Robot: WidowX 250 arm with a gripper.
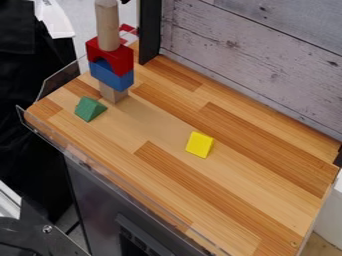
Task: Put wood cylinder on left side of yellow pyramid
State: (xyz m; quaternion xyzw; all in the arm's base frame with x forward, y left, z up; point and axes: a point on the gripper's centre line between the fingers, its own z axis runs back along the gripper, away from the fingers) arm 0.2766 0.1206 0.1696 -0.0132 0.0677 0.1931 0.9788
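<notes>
Claw apart, together or clamped on something: I cannot tell which. At the upper left, the wood cylinder [107, 25] stands upright on a red arch block [119, 56], above a blue block [112, 76] and a wooden block [112, 93] on the tabletop [254, 200]. A green wedge [89, 109] lies near the stack, well apart from the yellow pyramid [200, 144].

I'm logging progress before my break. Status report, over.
Wood cylinder upright on red arch, blue arch beneath. Not yet beside yellow pyramid. Green block near bottom wood block, possible snag low down.
</notes>
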